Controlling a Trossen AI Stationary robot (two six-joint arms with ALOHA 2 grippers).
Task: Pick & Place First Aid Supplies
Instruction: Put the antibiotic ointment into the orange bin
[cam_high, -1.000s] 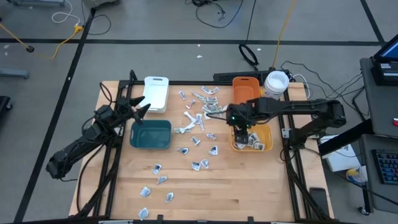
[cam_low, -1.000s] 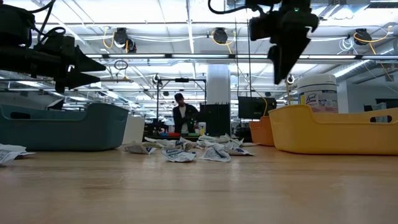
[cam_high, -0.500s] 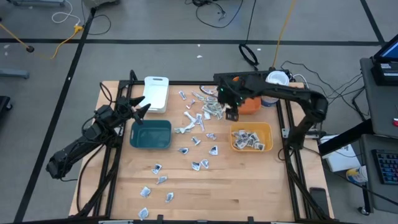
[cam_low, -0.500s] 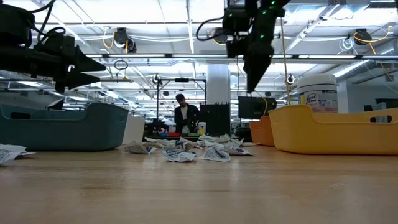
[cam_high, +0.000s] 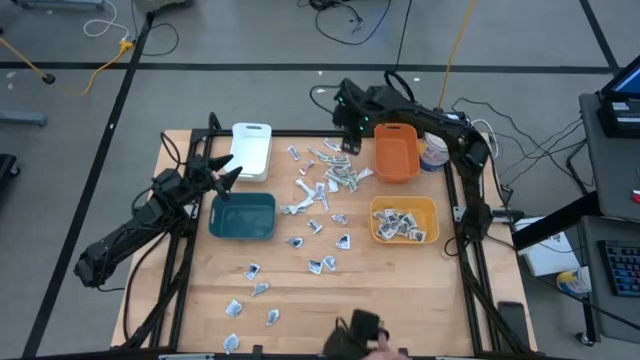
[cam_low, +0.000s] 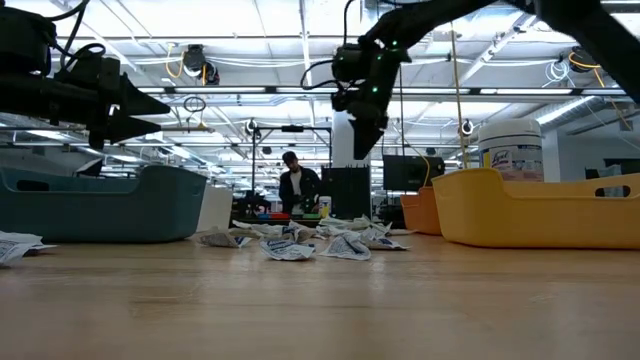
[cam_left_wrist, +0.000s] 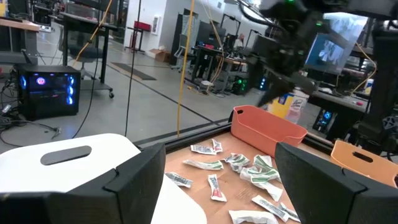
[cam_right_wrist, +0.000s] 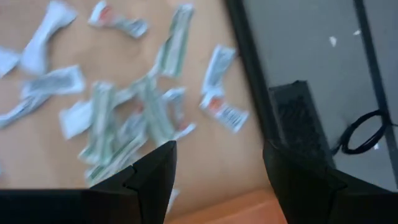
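Dozens of first aid packets (cam_high: 322, 192) lay scattered across the tabletop (cam_high: 400, 290), the thickest cluster directly beneath the right hand (cam_high: 345, 118), which hovered empty with its fingers partly open near the far edge, just beside the orange bin (cam_high: 396, 152). More packets sat in the yellow bin (cam_high: 404, 222). The left hand (cam_high: 228, 172) hung wide open and empty above the teal bin (cam_high: 243, 216).

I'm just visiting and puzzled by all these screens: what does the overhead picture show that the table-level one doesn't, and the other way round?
Only the overhead view shows the scattered packets near the front and those in the yellow bin. Only the table-level view shows the room behind, with a person. Both show the teal bin, the open left tool above it and the open right tool raised over the far pile.
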